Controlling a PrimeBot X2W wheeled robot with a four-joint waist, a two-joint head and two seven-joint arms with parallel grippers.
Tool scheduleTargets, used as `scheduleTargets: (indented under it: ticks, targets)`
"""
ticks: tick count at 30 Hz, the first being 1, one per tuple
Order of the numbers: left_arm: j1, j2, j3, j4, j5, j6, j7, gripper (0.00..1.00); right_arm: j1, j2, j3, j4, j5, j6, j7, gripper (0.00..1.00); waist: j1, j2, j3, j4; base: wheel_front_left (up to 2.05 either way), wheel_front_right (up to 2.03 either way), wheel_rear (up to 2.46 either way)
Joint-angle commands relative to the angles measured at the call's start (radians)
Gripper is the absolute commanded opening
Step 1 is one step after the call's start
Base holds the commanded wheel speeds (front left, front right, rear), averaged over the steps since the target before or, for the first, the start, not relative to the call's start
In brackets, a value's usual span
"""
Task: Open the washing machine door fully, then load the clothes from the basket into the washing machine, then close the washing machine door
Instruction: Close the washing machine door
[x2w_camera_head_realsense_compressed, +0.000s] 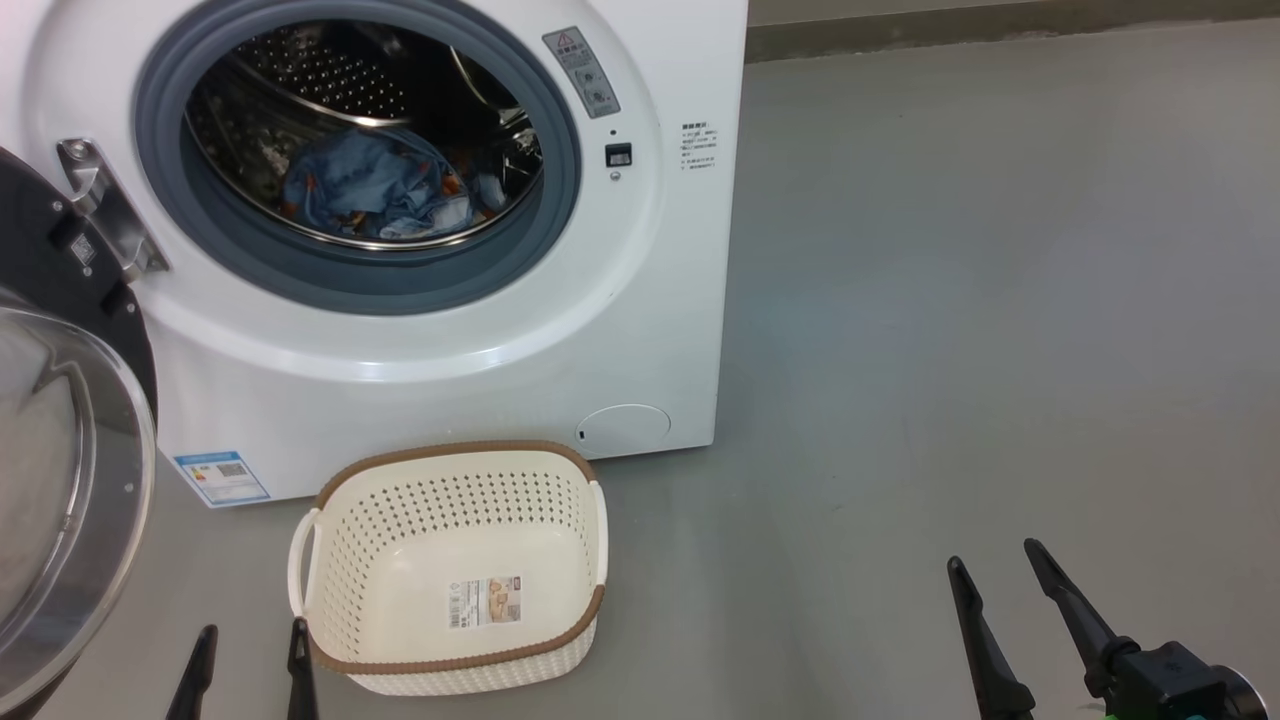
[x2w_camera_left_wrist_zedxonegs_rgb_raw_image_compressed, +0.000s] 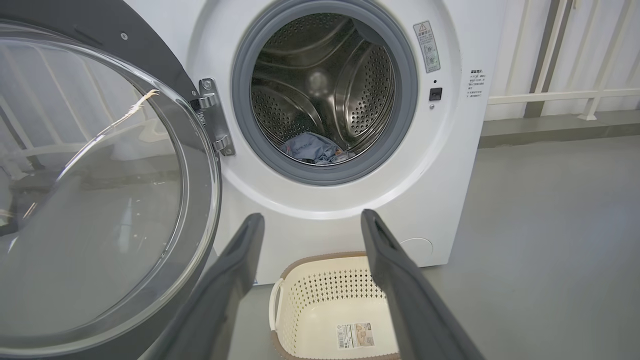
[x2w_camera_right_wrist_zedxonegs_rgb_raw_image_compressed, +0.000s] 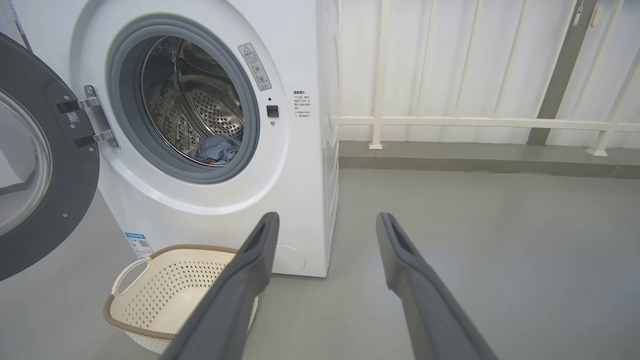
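Left end effector (x2w_camera_head_realsense_compressed: 253, 628) and right end effector (x2w_camera_head_realsense_compressed: 993, 555) hang wide open and empty, since the clothes (x2w_camera_head_realsense_compressed: 375, 190) already lie inside the washing machine (x2w_camera_head_realsense_compressed: 640, 300), leaving the basket (x2w_camera_head_realsense_compressed: 450, 448) empty and only the washing machine door (x2w_camera_head_realsense_compressed: 60, 480) to shut.

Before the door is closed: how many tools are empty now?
2. The left tool stands open at the left side of the basket; the right tool stands open over the floor, further right.
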Motion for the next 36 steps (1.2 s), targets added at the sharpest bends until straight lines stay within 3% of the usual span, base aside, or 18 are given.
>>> scheduleTargets:
  ticks: [1, 20, 36]
  targets:
    - [-0.042, 0.011, 0.041, -0.029, 0.010, -0.002, -0.012, 1.00, -0.014, -0.006, 0.020, -0.025, -0.014, 0.003, -0.003, 1.00, 0.0000, 0.0000, 0.000, 0.000, 0.00, 0.00, 0.00]
    - [-0.049, 0.005, 0.044, -0.034, 0.020, -0.004, -0.012, 1.00, -0.006, -0.002, -0.003, -0.033, -0.021, 0.003, -0.005, 1.00, 0.0000, 0.0000, 0.006, 0.029, 0.00, 0.00, 0.00]
    - [-0.068, -0.015, 0.053, -0.050, 0.026, -0.005, -0.012, 1.00, -0.027, -0.005, 0.000, -0.048, -0.027, 0.003, 0.002, 1.00, 0.0000, 0.0000, 0.039, 0.218, 0.00, 0.00, 0.00]
